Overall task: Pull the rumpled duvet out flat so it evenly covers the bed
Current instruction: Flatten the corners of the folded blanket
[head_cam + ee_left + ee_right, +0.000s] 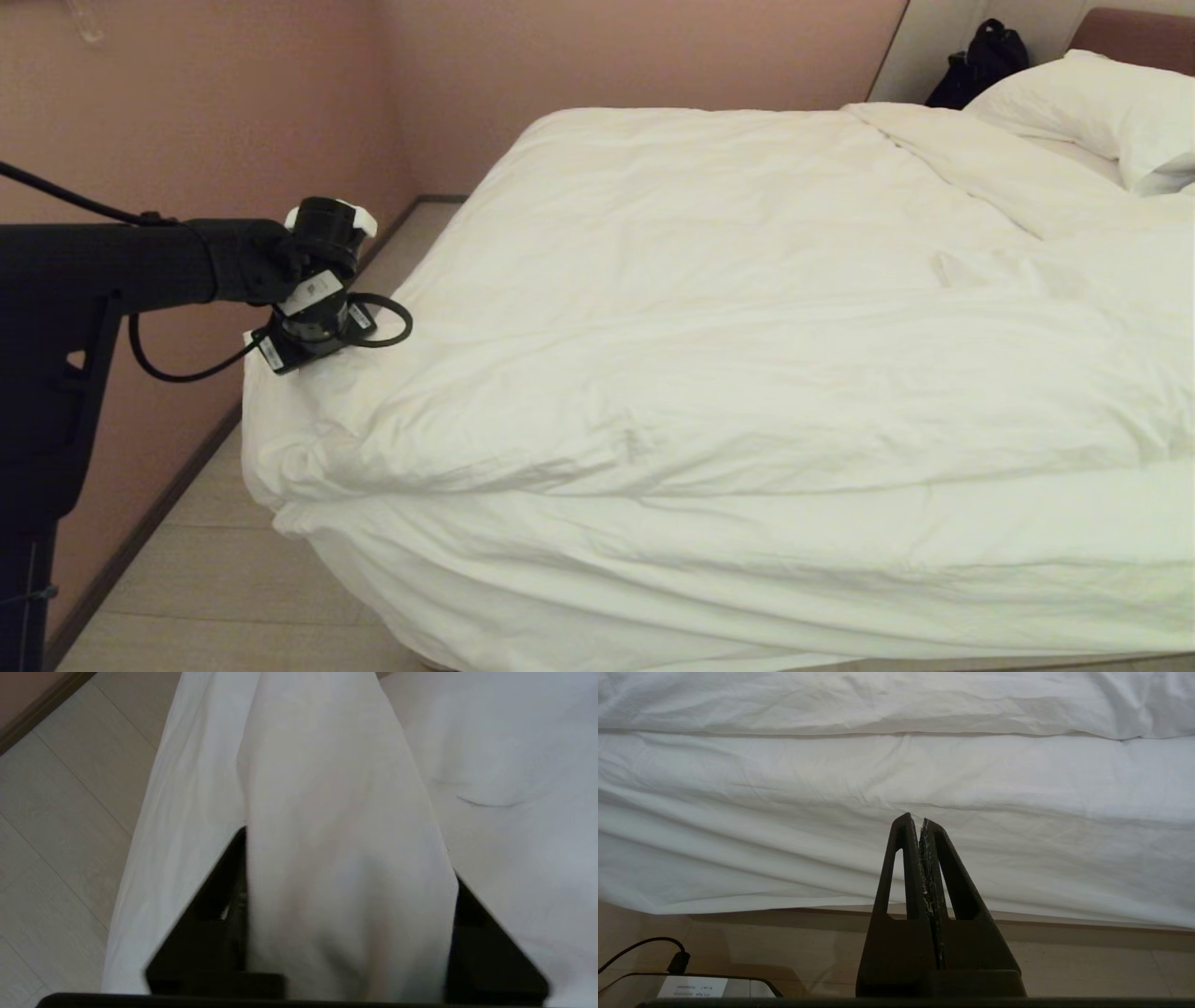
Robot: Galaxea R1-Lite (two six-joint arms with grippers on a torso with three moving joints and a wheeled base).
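White cotton, head view: the duvet [747,308] is spread over the bed [653,597]; its bunched corner at 8 o'clock is met by the left gripper [303,359].
Left wrist view: a duvet fold [345,858] is straddled, part-closed fingers [196,933] either side.
Right wrist view: the right gripper [920,828] is pressed together, empty, beside the bed's edge.

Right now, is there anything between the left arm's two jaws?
Yes. In the left wrist view a thick fold of the duvet fills the gap between the left gripper's jaws, at the bed's corner.
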